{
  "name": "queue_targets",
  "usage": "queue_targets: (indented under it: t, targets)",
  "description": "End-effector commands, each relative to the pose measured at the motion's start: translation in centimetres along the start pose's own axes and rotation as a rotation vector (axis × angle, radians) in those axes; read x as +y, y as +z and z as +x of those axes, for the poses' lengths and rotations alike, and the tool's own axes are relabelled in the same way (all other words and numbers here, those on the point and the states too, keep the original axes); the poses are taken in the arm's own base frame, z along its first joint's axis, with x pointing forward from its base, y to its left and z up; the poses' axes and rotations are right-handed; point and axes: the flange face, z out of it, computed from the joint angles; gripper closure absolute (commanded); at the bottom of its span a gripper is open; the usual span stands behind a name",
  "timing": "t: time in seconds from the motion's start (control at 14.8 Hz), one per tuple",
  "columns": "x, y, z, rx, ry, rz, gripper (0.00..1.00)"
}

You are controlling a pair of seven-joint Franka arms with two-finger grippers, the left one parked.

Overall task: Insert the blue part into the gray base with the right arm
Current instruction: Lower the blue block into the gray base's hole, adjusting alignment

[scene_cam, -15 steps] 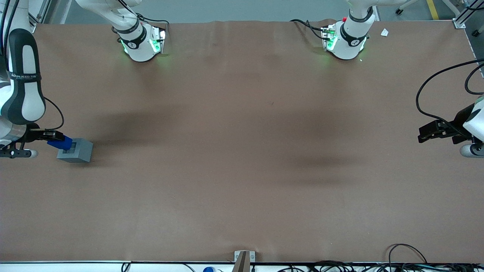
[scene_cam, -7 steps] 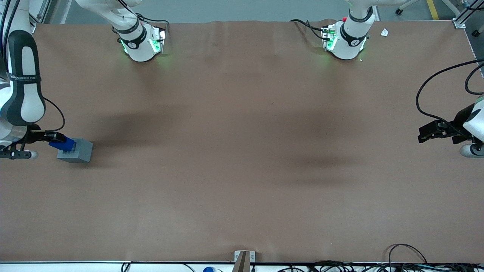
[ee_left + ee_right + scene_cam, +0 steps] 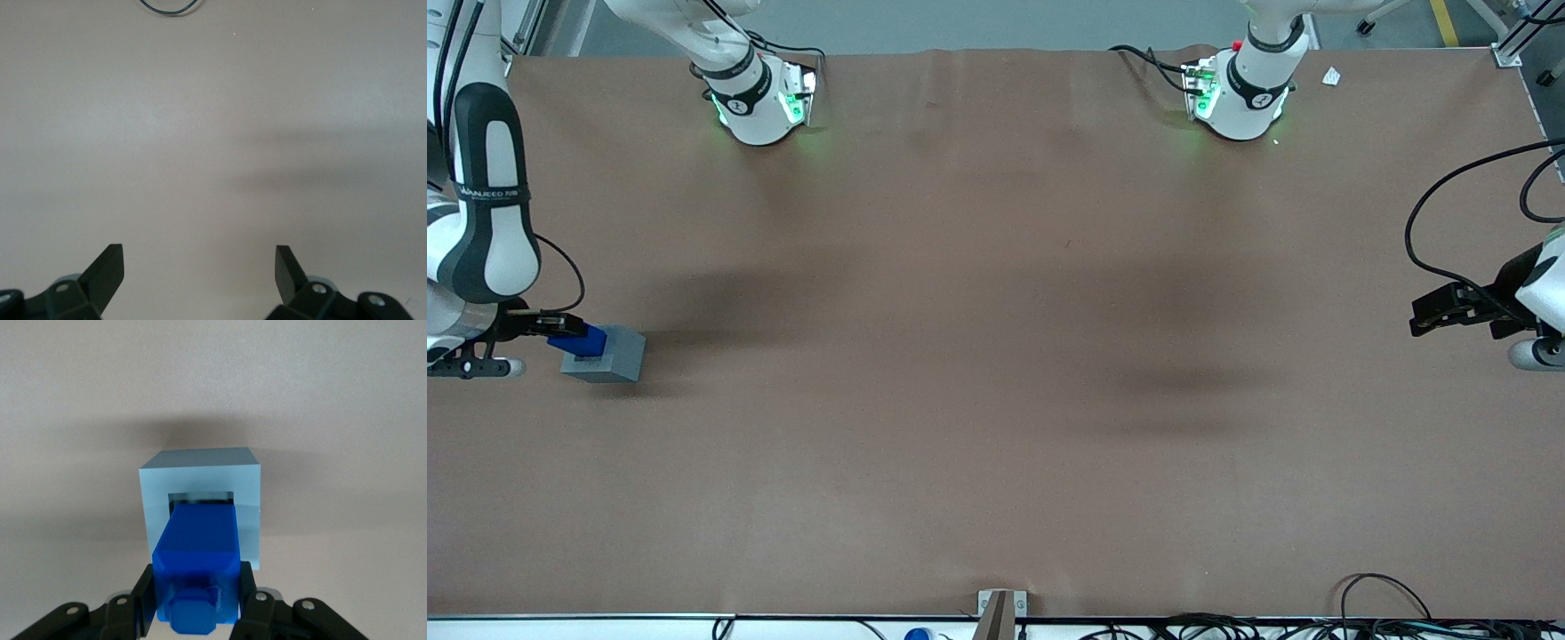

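Note:
The blue part [image 3: 197, 553] is clamped between the black fingers [image 3: 143, 597] of the right arm's gripper [image 3: 193, 600], its stud toward the camera. Its lower end reaches over the square recess of the gray base [image 3: 200, 477], which stands on the brown table. In the front view the blue part [image 3: 580, 341] lies tilted over the top of the gray base [image 3: 609, 356] at the working arm's end of the table, with the gripper [image 3: 547, 324] just beside the base and the right arm [image 3: 480, 204] rising above it.
Brown table cover [image 3: 996, 356] spreads wide around the base. Two arm pedestals [image 3: 760, 98] [image 3: 1240, 93] with green lights stand far from the front camera. Cables [image 3: 1405, 613] lie along the table's near edge.
The gripper has carried the blue part slightly lower and farther over the gray base, so the part now covers more of the recess. The base has not moved.

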Motion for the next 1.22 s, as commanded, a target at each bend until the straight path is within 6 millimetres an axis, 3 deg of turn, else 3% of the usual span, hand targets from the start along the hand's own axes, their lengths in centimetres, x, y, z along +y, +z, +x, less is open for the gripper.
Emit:
queue_targets:
  t: [0.0, 0.68, 1.15]
  targets:
    - [0.3, 0.3, 0.4, 0.005, -0.014, 0.004, 0.96]
    - [0.0, 0.7, 1.0, -0.001, -0.047, 0.0, 0.96]
    - [-1.3, 1.7, 1.5, -0.02, -0.071, 0.007, 0.96]
